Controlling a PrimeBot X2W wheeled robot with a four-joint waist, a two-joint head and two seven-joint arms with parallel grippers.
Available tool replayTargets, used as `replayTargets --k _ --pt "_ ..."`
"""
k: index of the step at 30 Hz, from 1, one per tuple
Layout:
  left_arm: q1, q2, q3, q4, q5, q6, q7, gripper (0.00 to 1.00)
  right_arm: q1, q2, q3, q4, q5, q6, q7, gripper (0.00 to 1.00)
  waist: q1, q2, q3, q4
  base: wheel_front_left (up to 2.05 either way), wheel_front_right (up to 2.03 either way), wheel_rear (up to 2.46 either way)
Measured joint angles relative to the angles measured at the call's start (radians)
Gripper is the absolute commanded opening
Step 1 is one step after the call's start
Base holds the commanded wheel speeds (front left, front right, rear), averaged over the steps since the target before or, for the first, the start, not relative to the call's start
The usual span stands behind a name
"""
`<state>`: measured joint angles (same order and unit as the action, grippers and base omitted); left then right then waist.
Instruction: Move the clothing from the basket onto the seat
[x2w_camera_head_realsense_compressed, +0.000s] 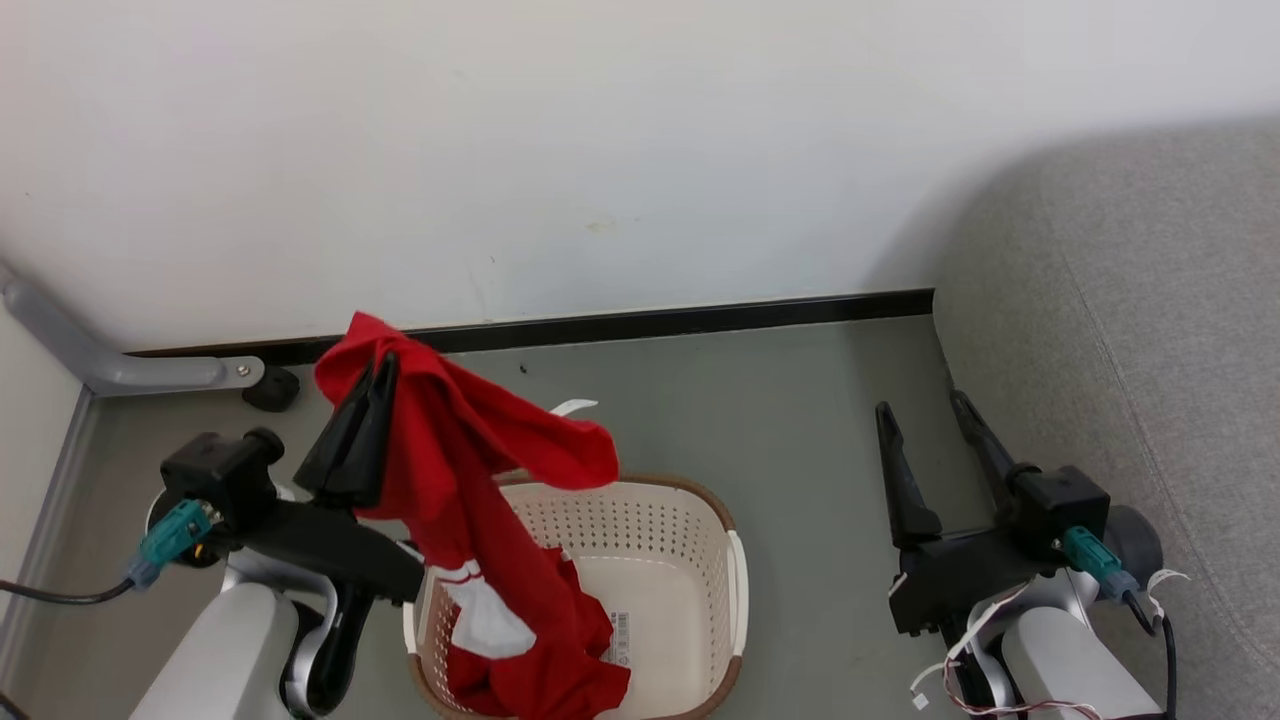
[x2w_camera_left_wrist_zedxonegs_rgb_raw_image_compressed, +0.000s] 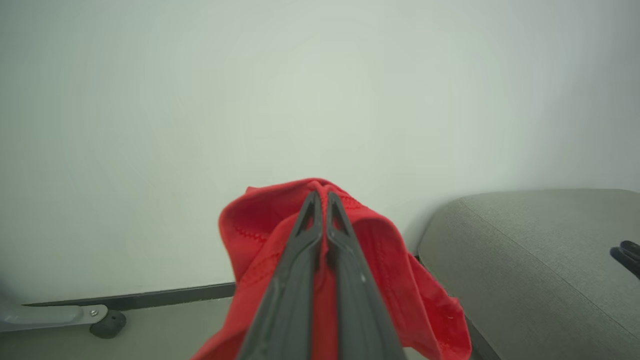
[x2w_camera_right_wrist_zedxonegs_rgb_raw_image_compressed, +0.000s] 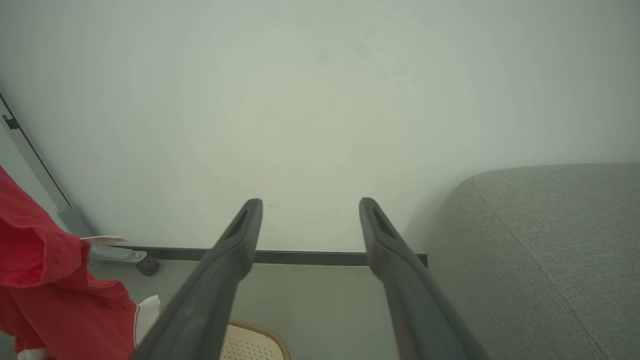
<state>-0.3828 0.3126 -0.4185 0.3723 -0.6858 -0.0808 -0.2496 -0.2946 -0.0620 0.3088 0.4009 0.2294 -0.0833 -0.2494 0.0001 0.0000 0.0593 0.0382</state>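
Soft red cloth, that's the clothing (x2w_camera_head_realsense_compressed: 450, 450), matt, lightly creased, stitched seams showing right at the left gripper (x2w_camera_head_realsense_compressed: 383, 362) tips. Those fingers (x2w_camera_left_wrist_zedxonegs_rgb_raw_image_compressed: 290, 280) look like dark plastic, matt and smooth-sided. A white panel in the cloth below that gripper, same soft finish. Under it the basket (x2w_camera_head_realsense_compressed: 660, 530): cream plastic, perforated, a faint sheen, brown rim, and a paper-looking sticker (x2w_camera_head_realsense_compressed: 620, 635) inside. Over to the right gripper (x2w_camera_head_realsense_compressed: 920, 403), same matt dark fingers. Just right of it the seat (x2w_camera_head_realsense_compressed: 1150, 350), grey woven fabric, grainy and matt, one seam. Ahead of both grippers the wall (x2w_camera_head_realsense_compressed: 600, 150), smooth matt paint; beneath them the floor (x2w_camera_head_realsense_compressed: 800, 420), smooth, dull grey.
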Motion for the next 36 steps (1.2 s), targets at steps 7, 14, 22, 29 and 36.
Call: replayTargets --k 7,14,22,29,36 --pt "-0.050 -0.013 -0.005 -0.078 0.026 -0.017 0.000 0.00 -0.005 0.000 0.024 0.008 -0.003 0.004 0.000 1.00 0.0000 0.0000 0.006 0.006 0.00 0.00 0.00" --pt "-0.101 -0.032 -0.014 -0.132 0.056 -0.025 0.000 0.00 -0.028 0.001 0.052 0.019 -0.003 0.015 0.000 1.00 0.0000 0.0001 0.011 0.010 0.00 0.00 0.00" --pt "-0.147 -0.054 -0.041 -0.184 0.068 -0.034 0.000 0.00 -0.075 0.000 0.154 0.028 -0.004 0.034 0.000 1.00 0.0000 0.0000 0.017 0.018 0.00 0.00 0.00" --pt "-0.154 -0.070 -0.065 -0.189 0.071 -0.035 0.000 0.00 -0.184 0.000 0.366 0.040 0.040 0.057 0.000 1.00 0.0000 0.0000 0.021 0.034 0.00 0.00 0.00" --pt "-0.188 -0.095 -0.090 -0.211 0.071 -0.043 0.000 0.00 -0.278 -0.002 0.479 0.082 0.100 0.047 0.000 1.00 -0.0001 0.0000 0.024 0.066 0.00 0.00 0.00"
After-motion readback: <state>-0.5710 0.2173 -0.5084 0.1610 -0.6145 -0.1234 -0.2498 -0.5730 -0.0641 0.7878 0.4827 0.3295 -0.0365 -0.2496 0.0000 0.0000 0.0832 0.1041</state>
